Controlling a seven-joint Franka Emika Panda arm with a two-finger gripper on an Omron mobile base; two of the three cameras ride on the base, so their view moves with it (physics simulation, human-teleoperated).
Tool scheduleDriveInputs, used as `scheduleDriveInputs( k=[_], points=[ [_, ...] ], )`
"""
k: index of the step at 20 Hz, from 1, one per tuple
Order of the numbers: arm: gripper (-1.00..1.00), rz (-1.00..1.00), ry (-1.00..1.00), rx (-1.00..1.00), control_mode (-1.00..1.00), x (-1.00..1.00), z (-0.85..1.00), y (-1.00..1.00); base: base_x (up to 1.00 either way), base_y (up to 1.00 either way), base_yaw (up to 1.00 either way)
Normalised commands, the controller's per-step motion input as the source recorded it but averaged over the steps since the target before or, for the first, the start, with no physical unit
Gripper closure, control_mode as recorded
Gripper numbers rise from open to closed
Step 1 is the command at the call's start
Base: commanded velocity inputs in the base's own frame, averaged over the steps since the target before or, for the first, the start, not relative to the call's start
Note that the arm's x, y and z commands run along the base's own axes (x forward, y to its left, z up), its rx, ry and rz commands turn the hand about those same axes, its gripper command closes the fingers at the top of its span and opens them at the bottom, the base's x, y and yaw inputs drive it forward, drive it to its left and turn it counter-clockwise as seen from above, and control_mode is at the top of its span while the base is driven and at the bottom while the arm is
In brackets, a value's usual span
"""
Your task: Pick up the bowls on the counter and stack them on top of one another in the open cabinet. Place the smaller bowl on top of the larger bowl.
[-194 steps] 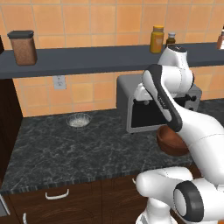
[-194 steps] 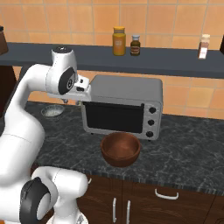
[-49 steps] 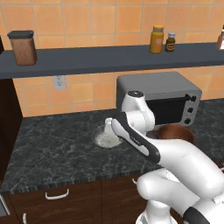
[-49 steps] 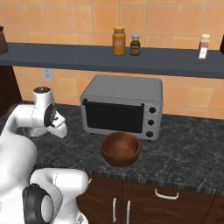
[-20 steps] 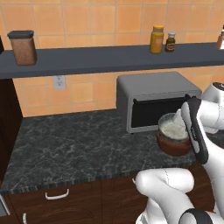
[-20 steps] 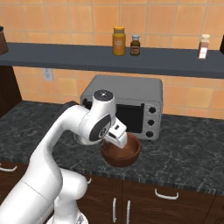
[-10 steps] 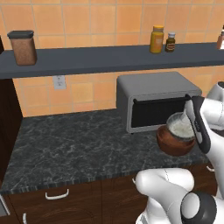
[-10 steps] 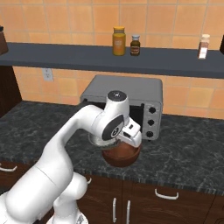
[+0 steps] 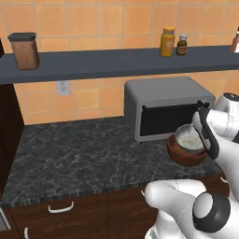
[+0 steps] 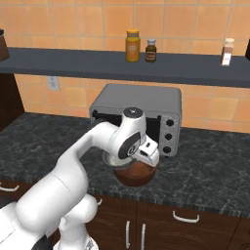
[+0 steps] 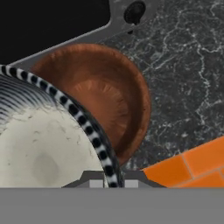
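**A:** Hand view, item one?

**B:** The smaller bowl (image 11: pixel 43 144), pale inside, with a rim banded black and white. My gripper (image 11: pixel 110 183) pinches that rim at the bottom edge; jaws narrow, closed on the rim.

**A:** Item two?

**B:** The larger bowl (image 11: pixel 105 98), reddish-brown, seen past the small bowl's rim. It rests on the counter (image 11: pixel 183 65) just in front of the microwave (image 11: pixel 57 22).

**A:** Left base view, same entries?

**B:** The smaller bowl (image 9: pixel 189 138) hangs tilted over the mouth of the larger bowl (image 9: pixel 186 154). I cannot tell whether the two touch. The right base view has my gripper (image 10: pixel 146 152) low over the larger bowl (image 10: pixel 135 173), with the arm hiding most of the small one.

**A:** Destination?

**B:** The open cabinet (image 9: pixel 116 63), a dark shelf board above the microwave. It carries a brown-filled jar (image 9: pixel 24 50) at the left and three small bottles (image 9: pixel 172 42) at the right; the middle stretch is bare.

**A:** Step in hand?

**B:** By my reading, nesting the small bowl into the large one while both are at counter level. Neither is on the shelf yet.

**A:** Next move calls for?

**B:** Levelling the small bowl, lowering it centred into the brown one, then letting go. After that the large bowl needs a rim grip and a lift to the bare part of the shelf.
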Motion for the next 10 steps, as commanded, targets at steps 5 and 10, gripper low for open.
scheduleDriveInputs(
  k=[5,10],
  points=[
    [1.0,0.0,0.04,0.0,-1.0,0.0,-0.23,-0.15,0.0,0.0,0.0],
    [1.0,0.0,0.02,-0.01,-1.0,0.07,-0.22,-0.08,0.0,0.0,0.0]
  ],
)
